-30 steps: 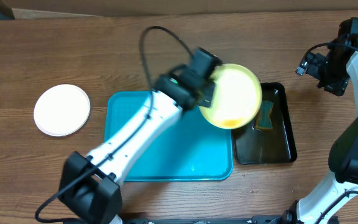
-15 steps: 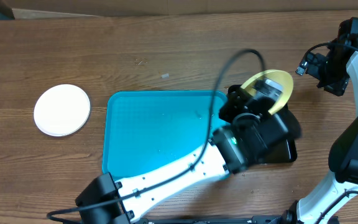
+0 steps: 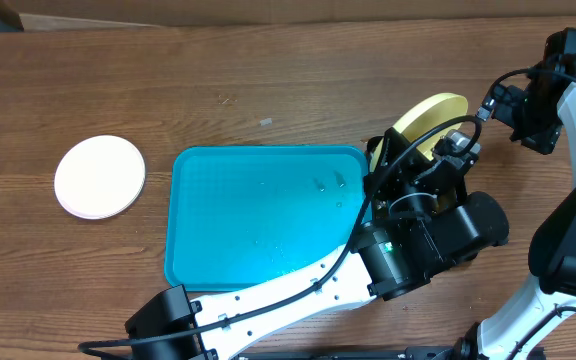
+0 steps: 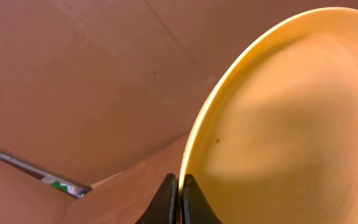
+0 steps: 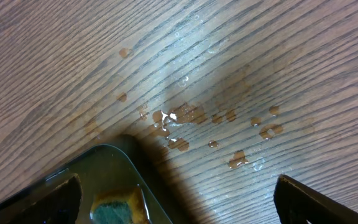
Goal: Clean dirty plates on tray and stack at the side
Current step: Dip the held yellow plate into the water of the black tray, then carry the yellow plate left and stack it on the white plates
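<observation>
A pale yellow plate (image 3: 430,113) stands tilted on edge to the right of the turquoise tray (image 3: 248,220), above where the black tray lies. My left gripper (image 4: 180,200) is shut on its rim. In the left wrist view the plate (image 4: 291,124) fills the right side and carries a tiny orange speck. A white plate (image 3: 99,177) lies flat on the table left of the tray. The tray holds no plate, only some water drops. My right gripper (image 5: 179,202) hangs open and empty above the table by the black tray's corner.
A black tray (image 5: 114,155) with liquid and a sponge (image 5: 117,208) in it shows in the right wrist view; from overhead my left arm (image 3: 418,240) covers most of it. Water drops (image 5: 185,115) dot the wood beside it. The right arm (image 3: 558,70) stands at the far right.
My left arm has swung the yellow plate rightward from the tray's right edge to above the black tray and tipped it up on edge. The right arm has not moved.
</observation>
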